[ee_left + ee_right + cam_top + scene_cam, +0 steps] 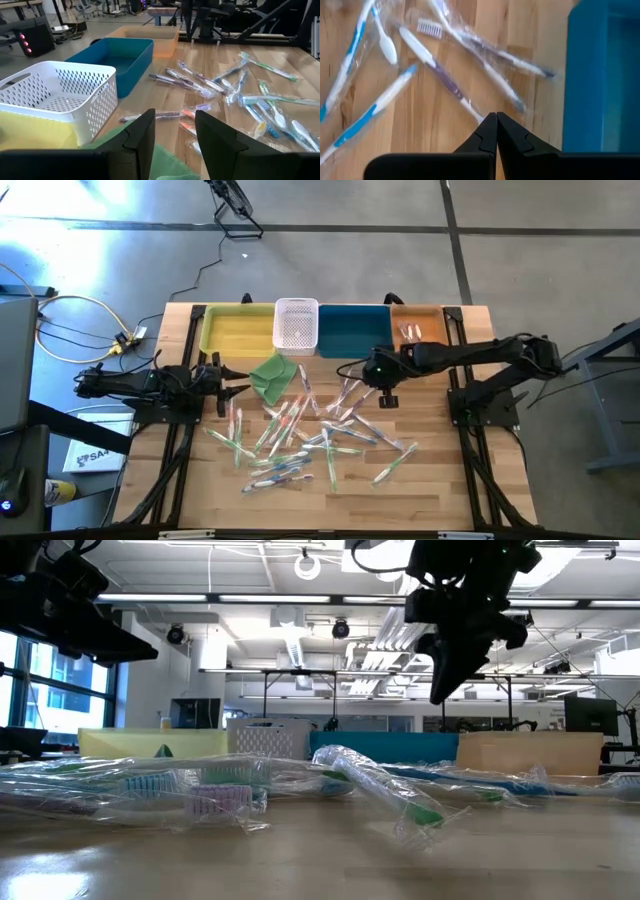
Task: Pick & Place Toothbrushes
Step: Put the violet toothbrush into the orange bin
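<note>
1. Behind the right gripper, along the table edge, stand a yellow bin, a blue bin, a white basket and an orange bin.
2. Below that gripper, fingers pressed together and empty, the toothbrushes lie scattered; a few seem to lie in the orange bin.
3. The left gripper, fingers spread and empty, hangs beside the green cloth.

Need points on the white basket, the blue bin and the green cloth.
white basket (pixel 296 322): high view, its perforated floor.
blue bin (pixel 354 330): high view, bare inside bottom.
green cloth (pixel 273 374): high view, middle of the folded fabric.
</note>
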Available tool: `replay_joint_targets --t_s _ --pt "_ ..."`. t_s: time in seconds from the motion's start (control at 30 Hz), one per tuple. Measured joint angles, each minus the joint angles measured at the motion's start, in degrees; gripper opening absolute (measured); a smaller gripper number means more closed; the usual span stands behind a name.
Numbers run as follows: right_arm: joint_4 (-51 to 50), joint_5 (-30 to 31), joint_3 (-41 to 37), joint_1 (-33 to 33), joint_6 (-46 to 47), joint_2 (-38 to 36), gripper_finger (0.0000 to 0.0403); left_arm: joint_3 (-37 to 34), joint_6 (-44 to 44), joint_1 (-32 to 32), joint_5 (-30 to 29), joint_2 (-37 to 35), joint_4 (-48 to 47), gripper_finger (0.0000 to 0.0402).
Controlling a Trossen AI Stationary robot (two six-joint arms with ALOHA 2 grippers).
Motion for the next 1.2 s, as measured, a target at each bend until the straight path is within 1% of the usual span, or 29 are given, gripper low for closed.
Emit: replay_joint_targets --t_s 0.17,0.37,0.47,0.53,0.63,0.83,0.93,1.07,1.2 --pt "-0.7 0.1 0.0 -0.6 0.1 0.6 0.0002 0.0 0.0 0.0 0.0 0.0 -0.2 0.0136" --pt "2.7 0.6 0.0 -0.7 4.9 0.6 0.0002 0.0 0.0 0.0 0.0 0.0 -0.3 0.0136" --pt "4.0 0.6 0.0 -0.6 5.5 0.6 0.0003 0.0 0.0 0.0 0.0 0.0 -0.3 0.0136" --pt "4.2 0.6 0.0 -0.6 6.0 0.6 0.0011 0.0 0.0 0.0 0.0 0.0 -0.3 0.0136" --pt "4.3 0.6 0.0 -0.6 7.0 0.6 0.004 0.0 0.0 0.0 0.0 0.0 -0.3 0.0136" --pt "4.4 0.5 -0.1 -0.6 7.1 0.6 0.0132 0.0 0.0 0.0 0.0 0.0 -0.3 0.0136" --pt "4.3 0.3 -0.5 -0.6 7.1 0.6 0.0168 0.0 0.0 0.0 0.0 0.0 -0.3 0.0136" --pt "4.3 0.3 -0.5 -0.6 7.1 0.6 0.0193 0.0 0.0 0.0 0.0 0.0 -0.3 0.0136" --pt "4.3 0.3 -0.6 -0.6 7.1 0.6 0.0199 0.0 0.6 0.0 0.0 0.0 -0.5 0.0136"
